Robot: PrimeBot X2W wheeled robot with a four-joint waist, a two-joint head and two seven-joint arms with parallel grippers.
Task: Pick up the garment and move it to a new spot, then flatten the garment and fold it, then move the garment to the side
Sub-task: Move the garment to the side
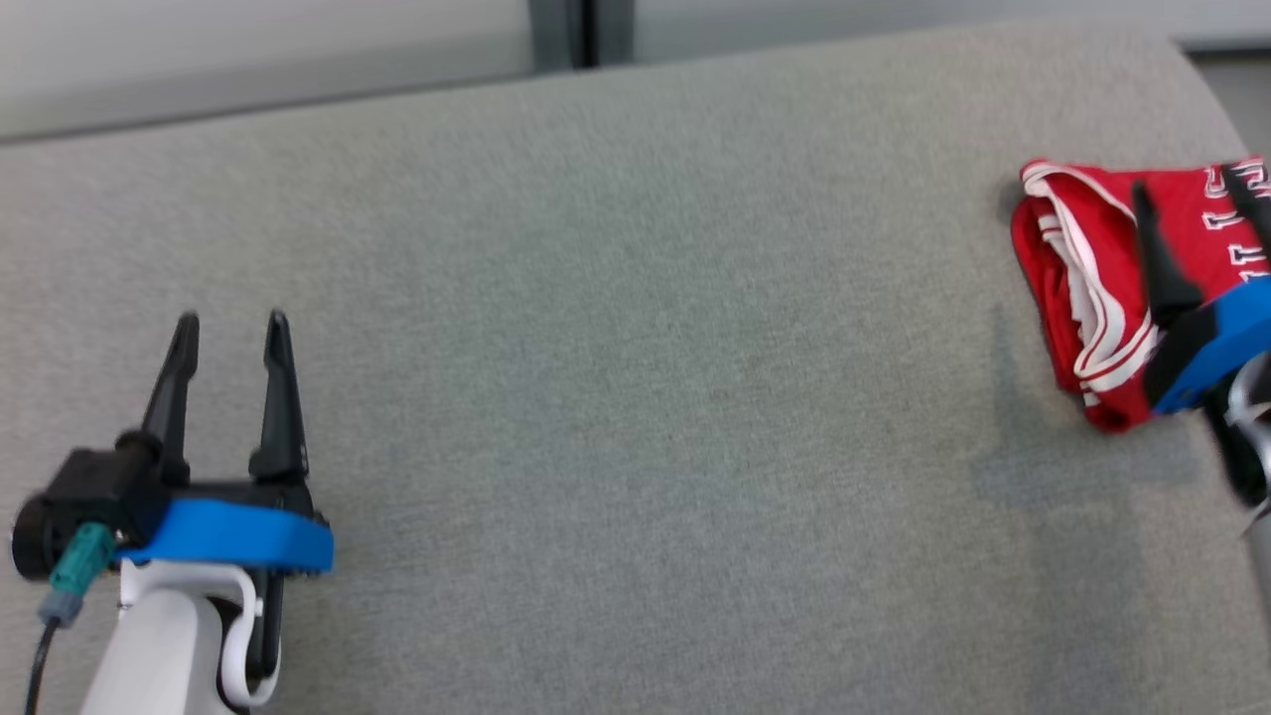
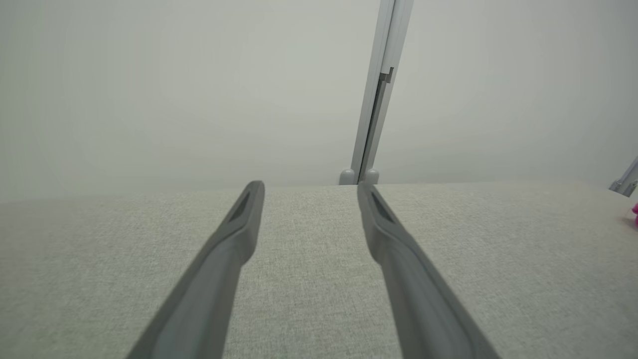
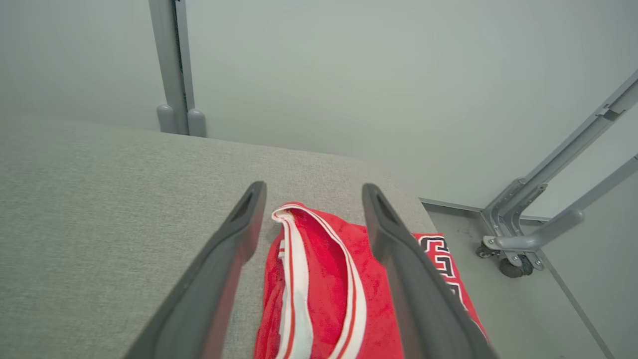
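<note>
Where the folded red garment (image 1: 1087, 214) lies at the right edge of the grey padded surface (image 1: 635, 348), the right gripper (image 3: 313, 197) stands over it, jaws apart and empty; the left gripper (image 1: 231, 328), likewise apart, sits well clear. Fabric judged soft, light, limp; pinch all layers at the white-banded edge (image 3: 291, 279).

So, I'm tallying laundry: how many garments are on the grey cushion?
1: a folded red garment near the cushion's right edge, below the open right gripper. None seems hidden.
</note>
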